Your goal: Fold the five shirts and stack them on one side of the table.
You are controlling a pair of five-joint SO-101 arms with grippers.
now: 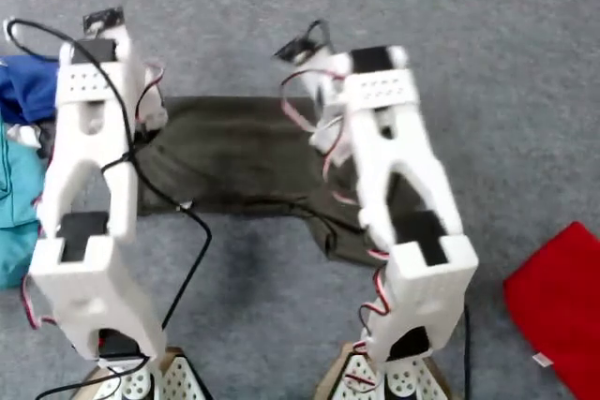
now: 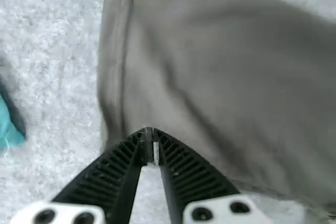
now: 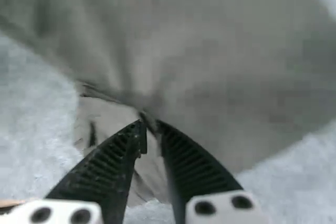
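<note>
An olive-grey shirt (image 1: pixel 234 152) lies spread across the middle of the grey table, partly under both white arms. My left gripper (image 2: pixel 149 141) is shut on the olive shirt's (image 2: pixel 220 77) edge, at its left side in the high view. My right gripper (image 3: pixel 149 124) is shut on a fold of the same olive shirt (image 3: pixel 210 66), with cloth bunched between its black fingers (image 3: pixel 115 166). In the high view the right gripper (image 1: pixel 323 105) sits at the shirt's far right part and the left gripper (image 1: pixel 150 114) at its left edge.
A blue shirt (image 1: pixel 23 86) and a teal shirt (image 1: pixel 14 203) lie at the table's left edge. A red shirt (image 1: pixel 562 302) lies at the right near corner. Black cables trail over the olive shirt. Grey table (image 1: pixel 506 91) stretches open at the far right.
</note>
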